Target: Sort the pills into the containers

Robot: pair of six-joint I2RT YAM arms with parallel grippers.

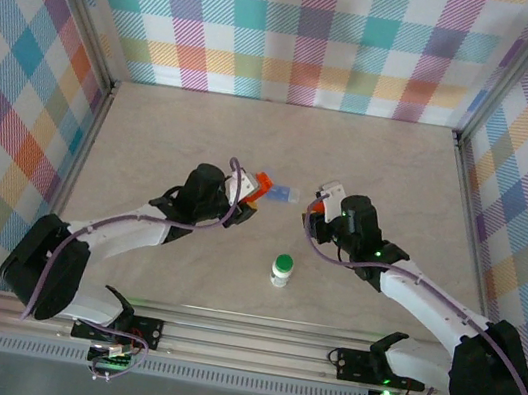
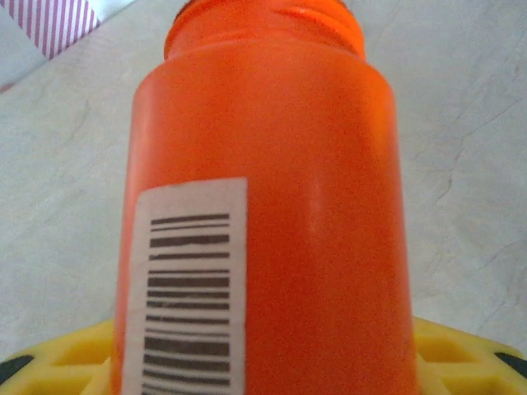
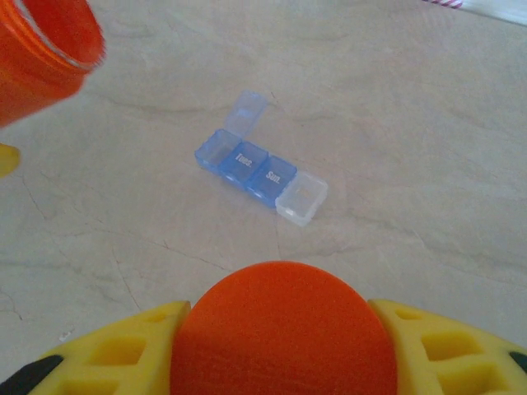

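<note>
The containers are compartments of a small blue pill-box strip (image 3: 261, 169) lying on the table (image 1: 283, 195). Its lid at the left end stands open, and the right-end compartment is clear. My left gripper (image 1: 249, 195) is shut on an orange bottle (image 2: 272, 206), whose uncapped mouth points away from the camera. The bottle (image 1: 261, 185) hangs tilted just left of the strip. My right gripper (image 3: 284, 329) is shut on a round orange cap (image 3: 284, 321), just right of the strip (image 1: 318, 212). The pills are hidden.
A white bottle with a green cap (image 1: 281, 268) stands upright between the arms, nearer than the strip. Metal posts and plaid walls (image 1: 302, 32) close in the marbled table (image 1: 284, 140) at the back and on both sides.
</note>
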